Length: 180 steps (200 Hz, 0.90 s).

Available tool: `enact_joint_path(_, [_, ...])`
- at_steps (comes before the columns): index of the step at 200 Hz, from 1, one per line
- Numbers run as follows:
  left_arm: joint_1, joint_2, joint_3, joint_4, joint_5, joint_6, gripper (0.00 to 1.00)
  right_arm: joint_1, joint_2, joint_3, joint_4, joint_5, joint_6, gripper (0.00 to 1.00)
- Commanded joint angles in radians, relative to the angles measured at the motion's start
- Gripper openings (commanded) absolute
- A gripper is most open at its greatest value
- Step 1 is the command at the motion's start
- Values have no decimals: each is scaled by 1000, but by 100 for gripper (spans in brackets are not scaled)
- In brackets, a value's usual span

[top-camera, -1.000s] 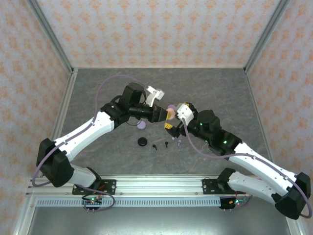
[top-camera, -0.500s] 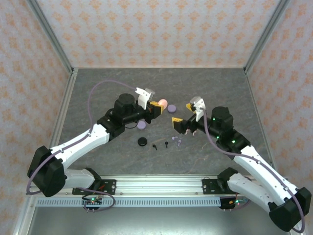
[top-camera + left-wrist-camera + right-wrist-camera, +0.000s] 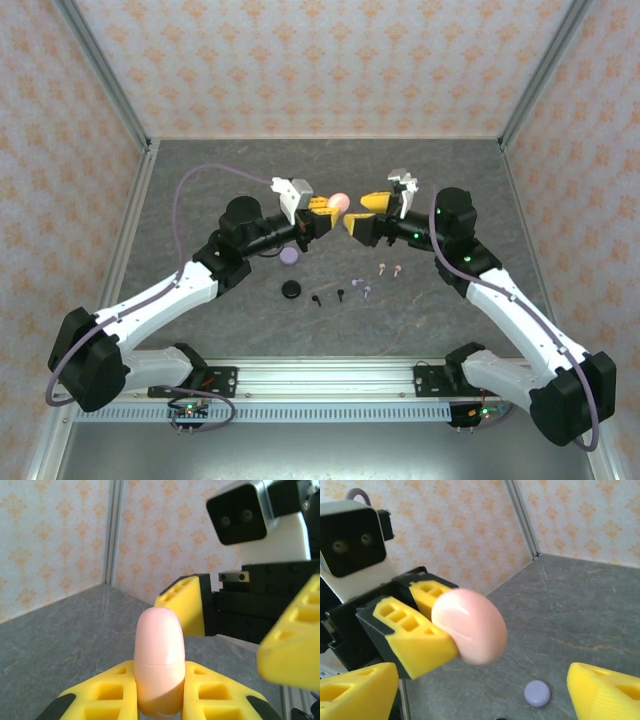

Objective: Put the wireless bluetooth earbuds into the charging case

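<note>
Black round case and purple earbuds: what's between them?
Two tiny black stemmed earbuds lie between the black round case and the lilac earbuds, in the top view.

A closed pale pink charging case point(image 3: 337, 203) sits pinched edge-on between the left gripper's point(image 3: 328, 210) fingers, held above the table point(image 3: 430, 180). Two black earbuds point(image 3: 317, 299), lilac earbuds point(image 3: 363, 290) and two pink earbuds point(image 3: 383, 268) lie loose on the table nearer the arms' bases.
</note>
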<state>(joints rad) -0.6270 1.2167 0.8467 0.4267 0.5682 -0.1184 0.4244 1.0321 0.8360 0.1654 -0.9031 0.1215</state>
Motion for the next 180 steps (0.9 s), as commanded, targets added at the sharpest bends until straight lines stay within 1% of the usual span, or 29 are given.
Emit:
enact_joint_path(1, [-4, -29, -18, 53, 21, 38, 0, -6, 21, 60, 54, -67, 13, 82])
enact_joint_path(21, [-3, -40, -24, 54, 21, 45, 0, -7, 36, 68, 51, -43, 5, 78])
enact_joint_path(74, [-3, -46, -27, 54, 25, 45, 0, -10, 78, 94, 30, -19, -13, 74])
enact_joint_path(97, [-3, -46, -29, 52, 19, 44, 0, -10, 95, 109, 20, -8, -13, 71])
enact_joint_path(180, [-3, -45, -27, 49, 24, 44, 0, -10, 131, 156, -40, 34, -48, 67])
